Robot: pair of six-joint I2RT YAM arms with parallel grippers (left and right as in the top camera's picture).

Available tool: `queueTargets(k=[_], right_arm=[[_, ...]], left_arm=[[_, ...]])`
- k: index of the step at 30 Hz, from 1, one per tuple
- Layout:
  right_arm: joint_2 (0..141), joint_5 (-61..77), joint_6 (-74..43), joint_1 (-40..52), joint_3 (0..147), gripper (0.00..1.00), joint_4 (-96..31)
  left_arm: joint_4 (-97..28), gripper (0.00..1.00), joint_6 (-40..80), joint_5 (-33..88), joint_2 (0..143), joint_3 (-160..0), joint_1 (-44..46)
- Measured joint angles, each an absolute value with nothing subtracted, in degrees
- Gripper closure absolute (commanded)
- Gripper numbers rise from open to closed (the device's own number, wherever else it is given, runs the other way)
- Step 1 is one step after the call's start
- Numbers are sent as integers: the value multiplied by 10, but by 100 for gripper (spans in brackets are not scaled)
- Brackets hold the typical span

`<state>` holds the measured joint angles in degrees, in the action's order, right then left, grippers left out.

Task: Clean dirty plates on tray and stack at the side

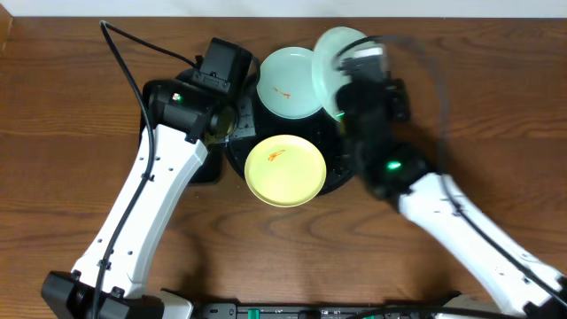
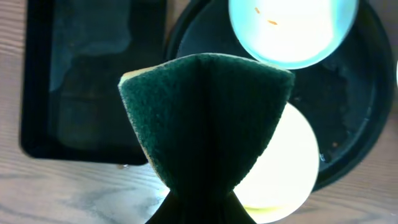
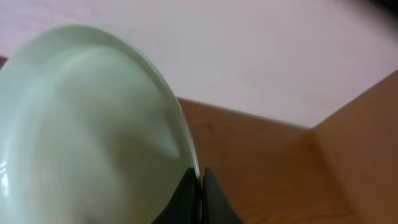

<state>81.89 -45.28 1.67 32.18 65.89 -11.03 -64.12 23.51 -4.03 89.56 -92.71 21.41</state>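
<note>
Brown wood is all around, because everything sits on a wooden table (image 1: 53, 106), and behind it I see a plain pale wall. Lots could go wrong now. My right gripper (image 3: 200, 186) holds the lifted plate (image 3: 81, 124) only by its thin edge, and the plate hangs tilted up in the air, at the far right side of the big round tray (image 2: 354, 118). A smooth plate pinched by so little could slide out. If it falls, I think it bangs on the table or on the second mint plate (image 1: 288, 84), which lies close by on the tray, and one of them might chip. The yellow plate (image 1: 285, 170) lies on the tray too, nearer to me. Both of those plates have little orange smears (image 1: 283, 91) on them, so I judge they need a scrub. My green sponge (image 2: 205, 118) could also pop free if I push too hard, because I grip it only at its bottom end. Now my jaws. On the right they are almost together, squeezed on the rim of the lifted plate, one finger on each face. My left gripper (image 2: 199, 211) is clamped on the green sponge and pinches it into a fold. The sponge hangs above the near left edge of the tray, to the left of the yellow plate, right beside the flat black tray (image 2: 81, 81).
</note>
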Motion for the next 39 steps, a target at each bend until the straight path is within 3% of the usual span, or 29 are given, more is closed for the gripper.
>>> queueTargets(k=[9,17,25,39], right_arm=[[800,-8,-213,72,664,99,-147],[834,302,-447,-37,665,99,-110],[906,405,-554,-40,665,99,-73],[908,438,-550,-34,666,99,-115]], left_arm=[[-609,92,147,102,894,-927,214],[-601,93,43,238,890,-927,215],[-578,93,-5,267,890,-927,251],[-518,93,-17,271,890,-927,275]])
